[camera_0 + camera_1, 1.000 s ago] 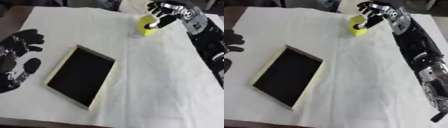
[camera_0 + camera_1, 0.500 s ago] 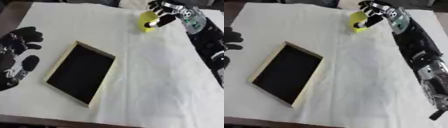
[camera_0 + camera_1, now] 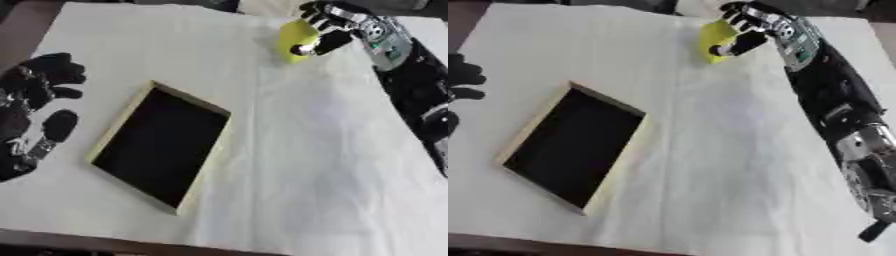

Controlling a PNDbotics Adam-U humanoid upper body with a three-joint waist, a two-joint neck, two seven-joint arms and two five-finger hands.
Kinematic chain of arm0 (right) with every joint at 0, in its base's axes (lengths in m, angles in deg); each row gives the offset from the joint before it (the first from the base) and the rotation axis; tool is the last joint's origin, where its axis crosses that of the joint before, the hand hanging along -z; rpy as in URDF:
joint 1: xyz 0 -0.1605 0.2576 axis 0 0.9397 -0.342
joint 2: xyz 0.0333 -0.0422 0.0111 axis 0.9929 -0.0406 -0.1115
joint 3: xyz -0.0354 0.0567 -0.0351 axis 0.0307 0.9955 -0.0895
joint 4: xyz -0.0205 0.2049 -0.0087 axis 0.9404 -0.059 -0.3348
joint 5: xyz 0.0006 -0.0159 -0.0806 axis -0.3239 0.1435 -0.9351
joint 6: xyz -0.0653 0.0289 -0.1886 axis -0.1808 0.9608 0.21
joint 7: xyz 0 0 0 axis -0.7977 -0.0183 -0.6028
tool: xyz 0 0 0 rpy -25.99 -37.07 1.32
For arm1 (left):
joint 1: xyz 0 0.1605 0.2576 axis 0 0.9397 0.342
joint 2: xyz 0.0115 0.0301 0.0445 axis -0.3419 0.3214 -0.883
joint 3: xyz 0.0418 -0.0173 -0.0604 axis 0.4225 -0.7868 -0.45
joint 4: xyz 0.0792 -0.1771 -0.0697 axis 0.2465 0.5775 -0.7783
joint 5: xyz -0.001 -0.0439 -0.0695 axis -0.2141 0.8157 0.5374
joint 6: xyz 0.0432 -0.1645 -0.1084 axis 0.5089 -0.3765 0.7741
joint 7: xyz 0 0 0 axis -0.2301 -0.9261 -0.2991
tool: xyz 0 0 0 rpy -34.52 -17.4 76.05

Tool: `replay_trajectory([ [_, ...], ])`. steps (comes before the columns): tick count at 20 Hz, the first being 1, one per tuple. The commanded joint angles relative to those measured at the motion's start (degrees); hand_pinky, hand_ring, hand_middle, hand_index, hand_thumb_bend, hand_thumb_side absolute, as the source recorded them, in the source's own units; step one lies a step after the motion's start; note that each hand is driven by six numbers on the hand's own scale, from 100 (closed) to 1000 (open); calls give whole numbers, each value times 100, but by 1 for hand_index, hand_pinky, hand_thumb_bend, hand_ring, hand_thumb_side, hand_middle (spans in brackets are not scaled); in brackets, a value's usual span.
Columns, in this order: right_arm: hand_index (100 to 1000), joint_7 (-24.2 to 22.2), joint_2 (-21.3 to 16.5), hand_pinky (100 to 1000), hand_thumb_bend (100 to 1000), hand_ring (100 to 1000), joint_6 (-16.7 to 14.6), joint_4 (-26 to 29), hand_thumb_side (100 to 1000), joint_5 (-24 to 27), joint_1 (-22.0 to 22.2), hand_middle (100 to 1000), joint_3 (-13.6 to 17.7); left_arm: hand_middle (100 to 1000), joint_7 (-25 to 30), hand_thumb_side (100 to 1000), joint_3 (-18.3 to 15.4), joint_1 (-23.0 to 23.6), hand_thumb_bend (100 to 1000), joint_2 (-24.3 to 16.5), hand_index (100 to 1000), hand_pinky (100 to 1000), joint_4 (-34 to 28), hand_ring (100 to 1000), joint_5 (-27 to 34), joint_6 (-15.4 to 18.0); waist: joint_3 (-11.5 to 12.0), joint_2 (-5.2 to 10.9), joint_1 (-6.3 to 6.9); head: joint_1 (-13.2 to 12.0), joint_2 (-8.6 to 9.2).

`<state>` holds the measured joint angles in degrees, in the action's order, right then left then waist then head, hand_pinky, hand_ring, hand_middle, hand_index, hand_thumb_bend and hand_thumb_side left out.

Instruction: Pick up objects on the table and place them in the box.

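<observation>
Yellow object point(image 3: 296, 38) at right hand point(image 3: 337, 27) fingers point(image 3: 311, 46)

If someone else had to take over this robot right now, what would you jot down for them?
Right robot hand: at the table's far edge, fingers open at the yellow object.
Left robot hand: idle and open at the table's left edge, holding nothing.
Box: left of centre on the white cloth, nothing in it.
Done: yellow object reached.
Left: grasp it, carry it across to the box and let go inside. No other loose objects show on the cloth.
</observation>
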<state>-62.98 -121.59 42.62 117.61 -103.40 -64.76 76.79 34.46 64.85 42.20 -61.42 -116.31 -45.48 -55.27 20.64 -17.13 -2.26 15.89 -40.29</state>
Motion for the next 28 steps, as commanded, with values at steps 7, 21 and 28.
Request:
replay_trajectory([
  [7, 980, 248, -159, 804, 440, 835, -183, -34, 253, -119, -84, 859, 101, 767, -13, 581, -63, -82, 479, -14, 901, 773, -108, 817, 27, 11, -11, 93, 12, 6, -32],
  [21, 946, 445, -65, 795, 420, 827, -89, -128, 345, -292, -90, 828, 110, 767, -9, 584, -60, -99, 474, -10, 902, 775, -112, 818, 28, 10, 26, 66, -2, 28, -58],
  [28, 833, 528, -60, 781, 375, 795, -93, -99, 311, -284, -32, 743, 90, 767, -10, 585, -62, -105, 472, -8, 901, 775, -114, 813, 30, 10, 58, 45, -15, 9, -91],
])
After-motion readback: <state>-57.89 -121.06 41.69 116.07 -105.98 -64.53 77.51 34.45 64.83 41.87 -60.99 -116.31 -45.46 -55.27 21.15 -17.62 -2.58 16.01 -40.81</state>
